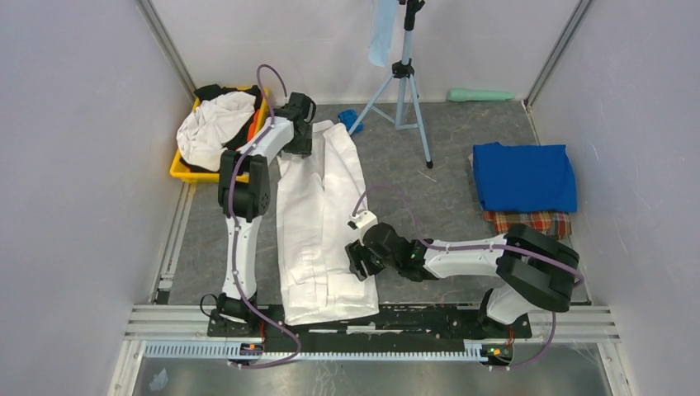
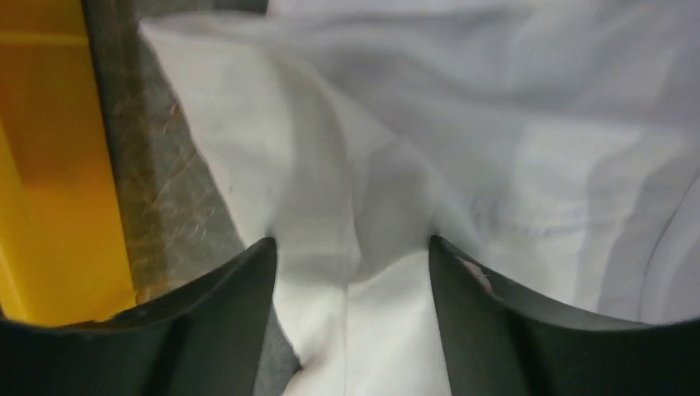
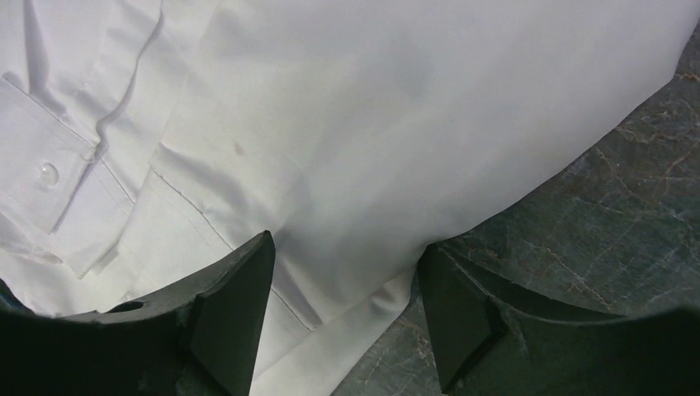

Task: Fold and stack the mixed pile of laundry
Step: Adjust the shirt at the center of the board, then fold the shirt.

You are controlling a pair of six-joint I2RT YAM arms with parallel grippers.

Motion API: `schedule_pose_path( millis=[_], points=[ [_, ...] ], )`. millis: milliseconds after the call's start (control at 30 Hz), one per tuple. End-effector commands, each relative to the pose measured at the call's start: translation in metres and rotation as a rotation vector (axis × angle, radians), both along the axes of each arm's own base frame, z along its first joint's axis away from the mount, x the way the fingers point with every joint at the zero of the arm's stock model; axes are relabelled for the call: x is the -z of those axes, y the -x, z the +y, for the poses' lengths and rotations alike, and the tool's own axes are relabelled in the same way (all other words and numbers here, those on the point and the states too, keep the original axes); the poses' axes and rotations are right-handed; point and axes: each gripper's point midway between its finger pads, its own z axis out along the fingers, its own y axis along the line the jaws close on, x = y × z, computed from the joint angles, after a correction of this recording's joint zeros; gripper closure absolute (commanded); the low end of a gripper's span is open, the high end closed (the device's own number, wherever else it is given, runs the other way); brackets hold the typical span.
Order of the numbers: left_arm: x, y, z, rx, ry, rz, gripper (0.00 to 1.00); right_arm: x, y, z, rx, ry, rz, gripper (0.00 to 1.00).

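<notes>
At the left end effector [image 2: 351,247]: fingers [image 2: 215,305] parted, nothing clamped, astride a soft ridge of the white shirt [image 2: 495,165] at its far left corner. Just left of that, a strip of bare counter [image 2: 157,206], then the wall of the yellow bin [image 2: 49,165].

At the right end effector [image 3: 347,247]: likewise spread wide, gripping nothing, poised over the near right edge of the same shirt, hem between the fingers and dark counter to the right. Further left in that wrist view, a buttoned cuff [image 3: 45,177] flat on the cloth.

From above: shirt stretched lengthwise, far to near, between the two arms, already narrowed into a long strip. In the bin at far left, the rest of the mixed laundry pile [image 1: 210,124], white cloth on top, black and orange beneath. At far right, well apart, a folded blue T-shirt [image 1: 524,177], with plaid cloth [image 1: 528,221] peeking from under its near edge.

Step in hand, by judgement: folding the white shirt, partway through, the left gripper leaving the far end, only the near end about to be taken. Next, probably: close on the cloth at the near edge, lift just clear of the counter, only later bring one end over the other to halve the length, then carry to the stack at right. Calls for a pinch through every layer; otherwise, risk of a sleeve sliding out and undoing the fold.
</notes>
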Motion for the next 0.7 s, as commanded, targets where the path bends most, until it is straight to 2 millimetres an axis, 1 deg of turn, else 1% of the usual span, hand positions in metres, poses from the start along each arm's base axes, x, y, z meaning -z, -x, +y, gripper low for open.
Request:
schedule_pose_path(
  millis=[0, 33, 67, 133, 233, 300, 333, 367, 400, 433, 467, 500, 533, 600, 667],
  points=[
    [-0.090, 0.025, 0.007, -0.042, 0.005, -0.139, 0.14, 0.001, 0.002, -0.025, -0.027, 0.163, -0.009, 0.28],
    [-0.106, 0.034, 0.005, -0.045, 0.011, -0.163, 0.06, -0.003, 0.000, -0.028, -0.019, 0.169, -0.021, 0.27],
    [-0.113, 0.045, 0.003, -0.048, 0.013, -0.172, 0.02, -0.009, -0.002, -0.031, -0.008, 0.165, -0.035, 0.25],
    [-0.133, 0.070, 0.001, -0.055, 0.009, -0.205, 0.00, -0.016, -0.002, -0.039, 0.016, 0.160, -0.040, 0.24],
    [-0.138, 0.114, -0.002, -0.070, 0.015, -0.192, 0.00, -0.024, 0.008, -0.045, 0.035, 0.107, -0.011, 0.23],
    [-0.134, 0.144, -0.003, -0.094, 0.063, -0.188, 0.00, -0.029, 0.019, -0.044, 0.028, 0.038, 0.028, 0.23],
    [-0.125, 0.159, -0.002, -0.120, 0.099, -0.182, 0.00, -0.030, 0.027, -0.043, 0.022, -0.002, 0.059, 0.23],
    [-0.126, 0.171, -0.005, -0.124, 0.151, -0.205, 0.00, -0.032, 0.034, -0.041, 0.010, -0.043, 0.089, 0.22],
    [-0.117, 0.184, -0.004, -0.142, 0.184, -0.212, 0.00, -0.030, 0.042, -0.042, 0.009, -0.076, 0.127, 0.22],
    [-0.120, 0.196, -0.002, -0.166, 0.223, -0.246, 0.00, -0.031, 0.051, -0.039, -0.001, -0.121, 0.167, 0.22],
    [-0.119, 0.210, -0.003, -0.169, 0.263, -0.255, 0.00, -0.031, 0.060, -0.037, -0.003, -0.165, 0.214, 0.22],
    [-0.112, 0.224, -0.004, -0.163, 0.293, -0.243, 0.00, -0.029, 0.068, -0.036, 0.000, -0.195, 0.259, 0.22],
    [-0.112, 0.237, -0.007, -0.151, 0.327, -0.239, 0.00, -0.027, 0.076, -0.037, -0.001, -0.223, 0.304, 0.23],
    [-0.104, 0.261, -0.008, -0.162, 0.371, -0.216, 0.00, -0.021, 0.091, -0.038, 0.004, -0.275, 0.388, 0.24],
    [-0.101, 0.280, -0.007, -0.167, 0.387, -0.207, 0.00, -0.015, 0.101, -0.040, 0.008, -0.314, 0.442, 0.26]
  ],
)
